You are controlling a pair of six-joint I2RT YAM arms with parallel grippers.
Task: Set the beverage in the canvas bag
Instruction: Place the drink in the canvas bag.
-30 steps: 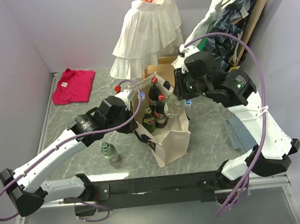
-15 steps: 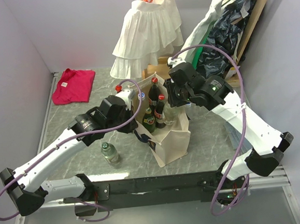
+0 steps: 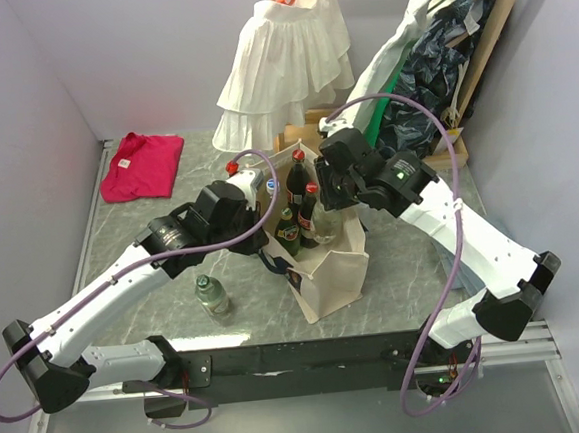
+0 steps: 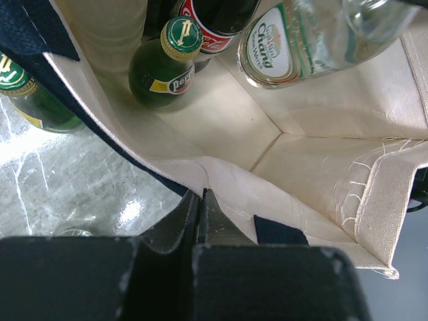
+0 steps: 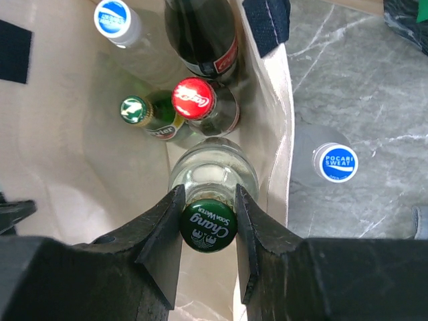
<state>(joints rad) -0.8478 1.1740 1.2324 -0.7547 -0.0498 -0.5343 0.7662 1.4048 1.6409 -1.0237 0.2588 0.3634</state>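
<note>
The canvas bag (image 3: 326, 274) stands open at mid-table, cream with navy straps. My left gripper (image 4: 201, 200) is shut on its near rim and holds the mouth open. The beverage (image 5: 212, 175), a clear Chang soda bottle with a green cap, hangs upright inside the bag's opening beside the right wall. My right gripper (image 5: 208, 224) is shut on its neck just under the cap. In the left wrist view the bottle (image 4: 294, 40) hangs above the bag's floor (image 4: 221, 114). A green Perrier bottle (image 4: 164, 63), a red-capped cola bottle (image 5: 192, 97) and a blue-capped clear bottle (image 5: 112, 17) stand inside.
A Pocari Sweat bottle (image 5: 334, 162) stands on the marble just right of the bag. A green-capped clear bottle (image 3: 212, 295) stands left of it. A red cloth (image 3: 142, 164) lies far left. A white ruffled garment (image 3: 282, 62) and hanging clothes (image 3: 427, 55) fill the back.
My right arm has moved down, lowering the bottle from above the bag into its opening. The left gripper has stayed on the rim.
</note>
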